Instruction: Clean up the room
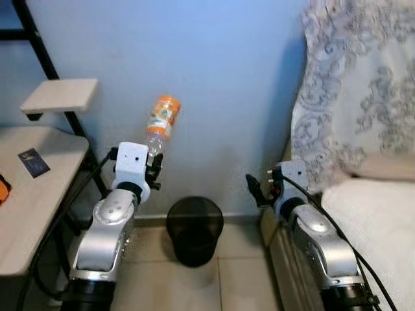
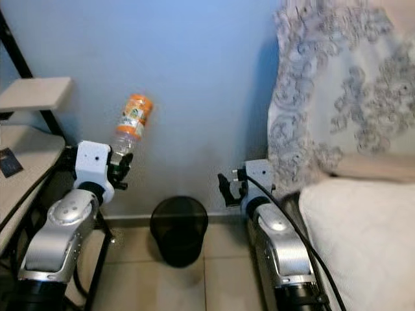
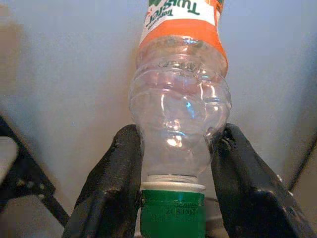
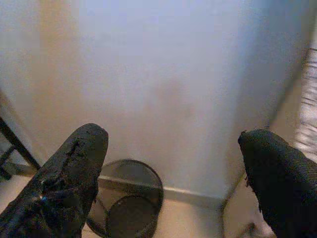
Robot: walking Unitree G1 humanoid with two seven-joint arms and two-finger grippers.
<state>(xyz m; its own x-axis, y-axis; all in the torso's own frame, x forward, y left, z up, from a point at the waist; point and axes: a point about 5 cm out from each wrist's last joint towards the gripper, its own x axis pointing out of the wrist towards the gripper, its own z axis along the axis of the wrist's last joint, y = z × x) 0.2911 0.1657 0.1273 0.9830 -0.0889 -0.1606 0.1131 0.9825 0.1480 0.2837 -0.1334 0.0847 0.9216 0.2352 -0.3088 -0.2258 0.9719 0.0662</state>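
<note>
Clear orange-labelled bottle, green cap, empty.

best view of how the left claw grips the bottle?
Left wrist view: both fingers clamp the bottle at its neck, just above the green cap. Both eye views show the whole bottle tilted up from the left claw, but the grip looks small.

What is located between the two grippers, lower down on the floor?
In the left eye view, a black mesh bin stands between left gripper and right gripper.

Bottle top cut by frame; label text partly legible.
</note>
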